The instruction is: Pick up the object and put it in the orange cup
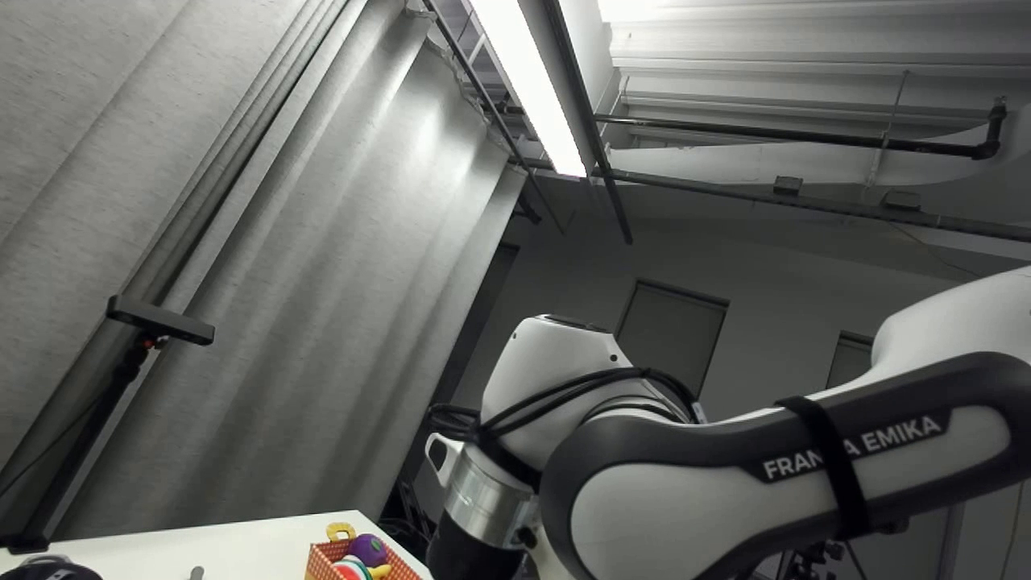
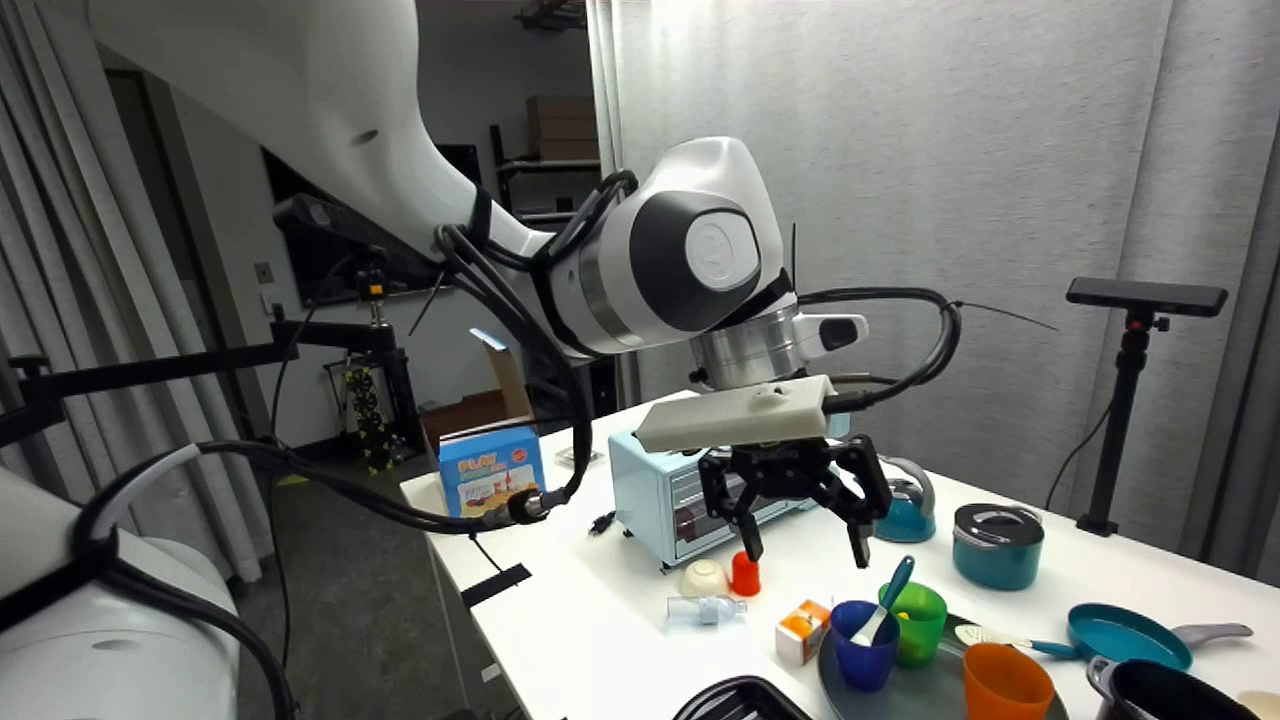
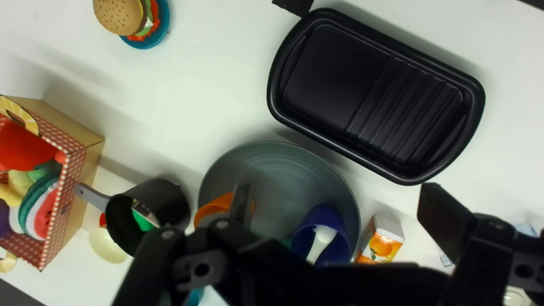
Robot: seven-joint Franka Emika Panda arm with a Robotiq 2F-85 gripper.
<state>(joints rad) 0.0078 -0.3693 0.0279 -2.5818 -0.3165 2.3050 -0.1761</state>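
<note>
In an exterior view the claw (image 2: 808, 556) is hanging higher than the gray plate (image 2: 925, 690), its fingers standing wide apart and holding nothing. The task's object is going unnamed; the teal-and-white spoon (image 2: 883, 607) is seeming the likeliest guess. It is leaning in the blue cup (image 2: 862, 660), which is standing on the gray plate just beside the green cup (image 2: 920, 622). The orange cup (image 2: 1005, 690) is standing on the gray plate too, apart from the blue one.

The coming move is probably turning on the spoon's tilt: it is lying below the claw, its long axis slanting, the teal end rising clear of the blue cup. The fingers would likely be needing to straddle that end without knocking the cups on the gray plate.

The wrist view is showing the spoon's white end inside the blue cup, while the claw's body is hiding the teal end and nearly all the green cup. A toy burger (image 3: 125, 18) lying well apart from the gray plate is showing in the wrist view alone.
</note>
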